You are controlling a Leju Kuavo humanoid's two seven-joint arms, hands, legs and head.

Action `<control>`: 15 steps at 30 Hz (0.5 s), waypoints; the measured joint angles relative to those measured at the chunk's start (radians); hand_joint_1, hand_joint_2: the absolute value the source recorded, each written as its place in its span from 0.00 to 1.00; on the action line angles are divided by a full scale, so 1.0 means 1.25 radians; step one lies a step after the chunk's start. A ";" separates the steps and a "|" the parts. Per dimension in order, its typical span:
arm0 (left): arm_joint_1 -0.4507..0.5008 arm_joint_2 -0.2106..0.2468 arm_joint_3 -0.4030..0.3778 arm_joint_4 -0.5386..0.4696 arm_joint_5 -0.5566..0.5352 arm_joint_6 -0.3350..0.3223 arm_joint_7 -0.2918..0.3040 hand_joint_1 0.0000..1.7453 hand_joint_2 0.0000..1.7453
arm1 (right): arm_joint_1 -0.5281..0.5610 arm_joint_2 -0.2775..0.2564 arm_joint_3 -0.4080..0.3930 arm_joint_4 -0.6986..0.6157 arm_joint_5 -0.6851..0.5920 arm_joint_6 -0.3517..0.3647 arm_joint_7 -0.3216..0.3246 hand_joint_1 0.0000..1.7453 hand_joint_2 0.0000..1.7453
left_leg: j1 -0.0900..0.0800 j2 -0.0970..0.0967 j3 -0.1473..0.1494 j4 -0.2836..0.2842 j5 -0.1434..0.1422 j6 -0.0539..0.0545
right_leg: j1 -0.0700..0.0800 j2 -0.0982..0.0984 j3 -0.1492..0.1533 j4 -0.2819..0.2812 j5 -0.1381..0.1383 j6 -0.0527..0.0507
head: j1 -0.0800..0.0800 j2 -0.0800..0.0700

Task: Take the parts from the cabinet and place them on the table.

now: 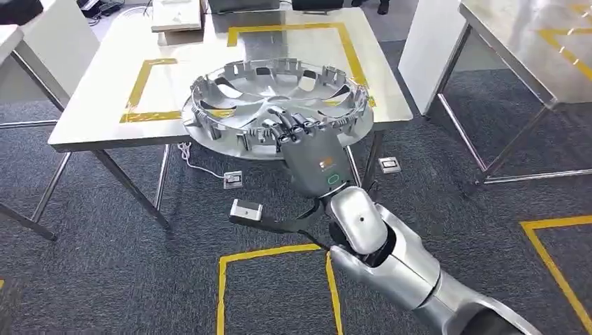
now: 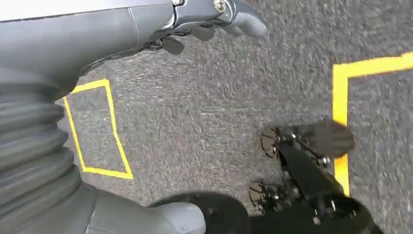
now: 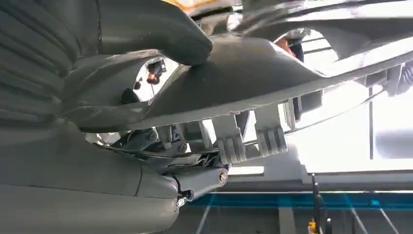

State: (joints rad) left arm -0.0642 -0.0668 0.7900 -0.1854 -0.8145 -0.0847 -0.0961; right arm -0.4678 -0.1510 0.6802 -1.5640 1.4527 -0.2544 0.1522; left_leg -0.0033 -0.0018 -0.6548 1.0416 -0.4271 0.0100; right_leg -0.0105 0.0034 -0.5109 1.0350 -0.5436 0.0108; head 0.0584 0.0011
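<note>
Silver right arm [image 1: 391, 258] nearest, right hand [image 1: 307, 143] gripping rim of round silver plastic wheel cover [image 1: 230, 94], cover over steel table [image 1: 91, 105] edge, left hand [image 2: 204, 19] fingers' state cannot tell.

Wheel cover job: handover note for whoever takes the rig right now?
Right hand: grips the near rim of the wheel cover, fingers on the top face, thumb under it.
Left hand: hangs over the carpet, holds nothing; its fingers are too blurred to say open or shut.
Wheel cover: over the near edge of the steel table, partly overhanging it, inside face up.
Done: part brought to the table.
Left: set it fully on, release, withdraw.
</note>
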 joint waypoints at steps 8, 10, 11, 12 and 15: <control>0.002 -0.001 0.000 0.000 -0.002 -0.001 0.000 0.00 1.00 | 0.007 -0.006 -0.001 0.001 -0.001 -0.001 0.000 1.00 1.00 | 0.003 -0.011 0.059 -0.014 -0.036 0.015 | -0.003 0.000 -0.171 0.218 -0.046 0.013 | 0.002 0.000; 0.004 -0.003 0.001 0.000 -0.004 -0.001 0.000 0.00 1.00 | 0.014 -0.011 -0.002 0.001 -0.002 -0.001 0.002 1.00 1.00 | 0.004 -0.013 0.080 -0.012 -0.053 0.011 | -0.004 0.000 -0.135 0.090 0.053 0.011 | 0.002 0.000; 0.005 -0.003 0.001 0.000 -0.005 -0.001 0.000 0.00 1.00 | 0.014 -0.013 -0.003 0.001 -0.002 -0.001 0.003 1.00 1.00 | 0.004 -0.014 0.085 -0.011 -0.060 0.007 | -0.004 -0.001 -0.116 0.023 0.103 0.008 | 0.002 0.000; 0.005 -0.004 0.001 0.001 -0.005 -0.001 0.000 0.00 1.00 | 0.015 -0.017 -0.003 0.001 -0.002 -0.003 0.003 1.00 1.00 | 0.001 -0.014 0.092 -0.007 -0.065 0.002 | 0.000 -0.001 -0.117 0.010 0.088 0.003 | -0.002 0.000; 0.004 -0.003 0.001 0.001 -0.014 -0.001 -0.001 0.00 1.00 | 0.022 -0.024 -0.007 -0.002 -0.005 -0.008 0.007 1.00 1.00 | 0.002 -0.014 0.092 -0.005 -0.068 -0.013 | 0.004 -0.001 -0.108 -0.002 0.084 -0.015 | -0.002 0.000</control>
State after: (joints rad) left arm -0.0596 -0.0710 0.7908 -0.1843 -0.8316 -0.0862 -0.0973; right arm -0.4401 -0.1812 0.6718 -1.5671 1.4462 -0.2647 0.1606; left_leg -0.0013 -0.0195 -0.5395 1.0359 -0.5126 -0.0061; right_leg -0.0055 0.0019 -0.6460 1.0330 -0.4392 -0.0075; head 0.0564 0.0011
